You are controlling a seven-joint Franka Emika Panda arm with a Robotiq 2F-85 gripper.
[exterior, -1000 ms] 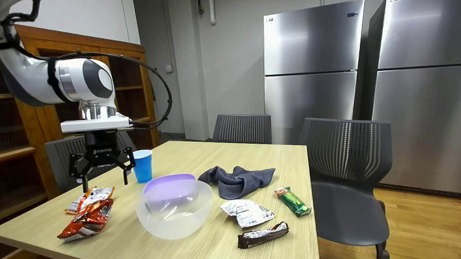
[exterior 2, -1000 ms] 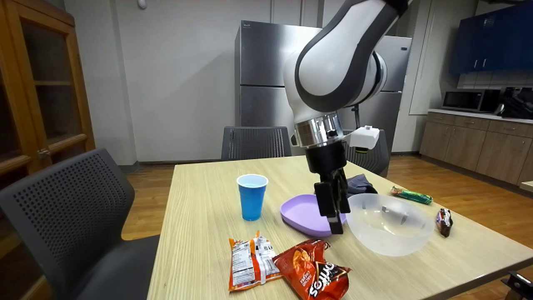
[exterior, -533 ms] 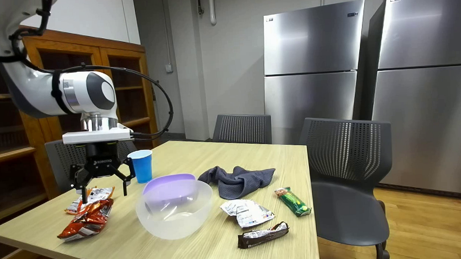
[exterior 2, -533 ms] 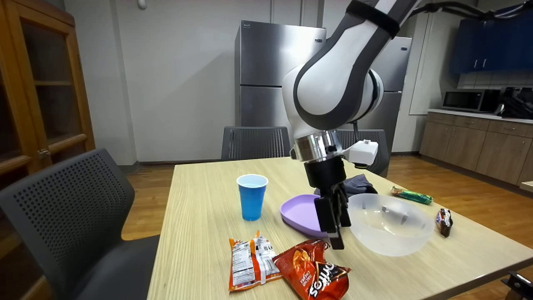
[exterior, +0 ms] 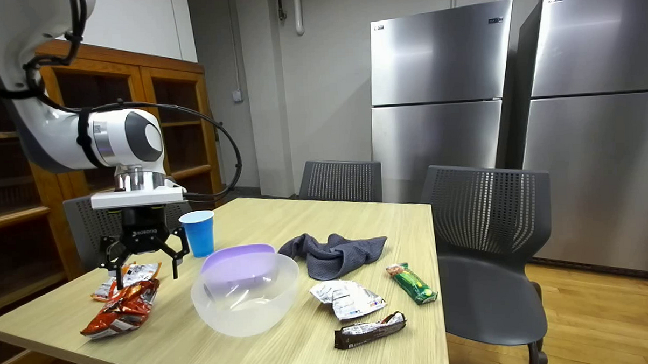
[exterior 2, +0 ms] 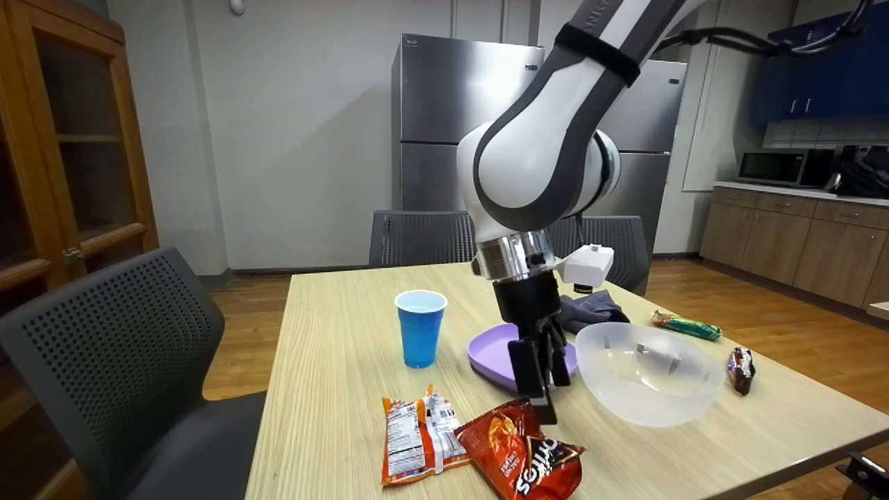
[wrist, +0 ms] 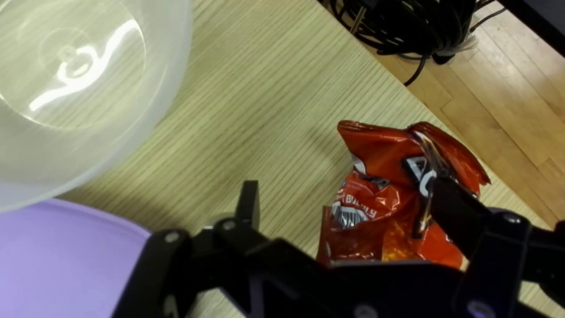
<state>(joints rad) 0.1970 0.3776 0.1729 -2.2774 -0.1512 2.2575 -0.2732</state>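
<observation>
Wall (exterior: 326, 90), in an exterior view: pale, at the back, with two steel fridges (exterior: 438, 145) to the right and a wooden cabinet (exterior: 185, 138) to the left.
Table (exterior: 287, 361): made of light wood, with dark chairs (exterior: 490, 224) around it.
Gripper (exterior: 147, 281): hanging low from the robot arm (exterior: 120, 135), pointing down, spread very wide, with nothing held.
Red chip bag (exterior: 124, 309): lying crumpled on the table, partly below the gripper.
Silver and orange bag (exterior: 141, 272): lying just behind the red chip bag.
Blue cup (exterior: 199, 236): standing upright, farther back than the gripper.
Clear bowl (exterior: 248, 319): placed in front of the purple plate (exterior: 235, 250), with part of it showing through.
Grey cloth (exterior: 332, 256): lying bunched behind the silver wrapper (exterior: 349, 298).
Green packet (exterior: 412, 284) and brown wrapper (exterior: 370, 331): lying near the silver wrapper.
Counter (exterior 2: 792, 232), in an exterior view: bearing a microwave (exterior 2: 781, 168), below blue cupboards (exterior 2: 833, 87).
Gripper, from there: seen sideways, just behind the red chip bag, with the width between tips hard to judge.
Red chip bag, from there: with one corner meeting the silver and orange bag.
Fingers (wrist: 249, 203), in the wrist view: one above the red chip bag, the other above the table beside it; not possible to tell whether touching the bag.
Floor (wrist: 507, 106): visible past the table edge, with black cables (wrist: 410, 31) in a heap.
</observation>
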